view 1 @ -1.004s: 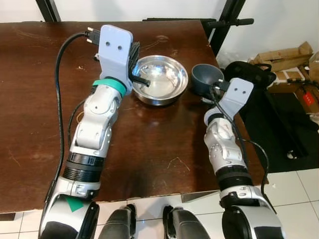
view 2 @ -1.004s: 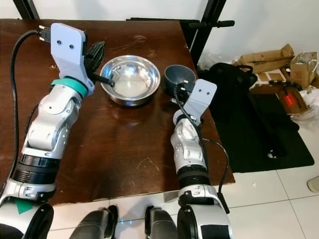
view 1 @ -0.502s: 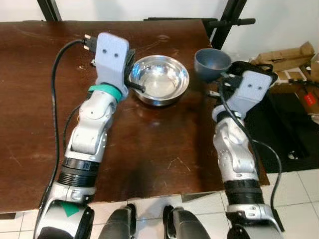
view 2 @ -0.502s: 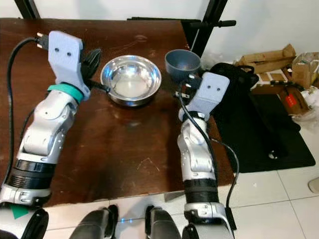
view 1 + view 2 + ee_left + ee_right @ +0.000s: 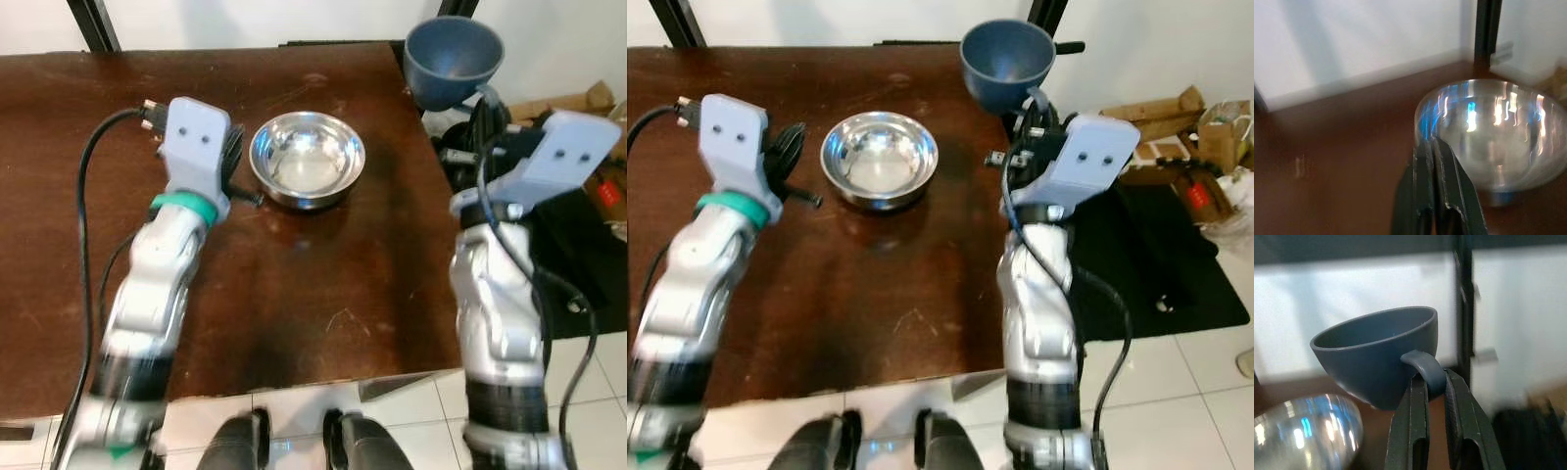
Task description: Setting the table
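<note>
Pincer on the right clamped on the handle of the blue cup, now lifted clear of the worktop and raised high over its far right corner. Left pincer closed and empty, drawn back just off the near-left rim of the steel bowl. Bowl likely placed; cup next to set down.

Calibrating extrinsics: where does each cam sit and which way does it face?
Left eye, right eye: head stereo pair, looking forward and down at the brown table; both silver arms show.
Left wrist: along the left claw, shut, tips at the steel bowl.
Right wrist: along the right claw, shut on the blue cup by its handle, raised.
Shared: the steel bowl is in all four.
</note>
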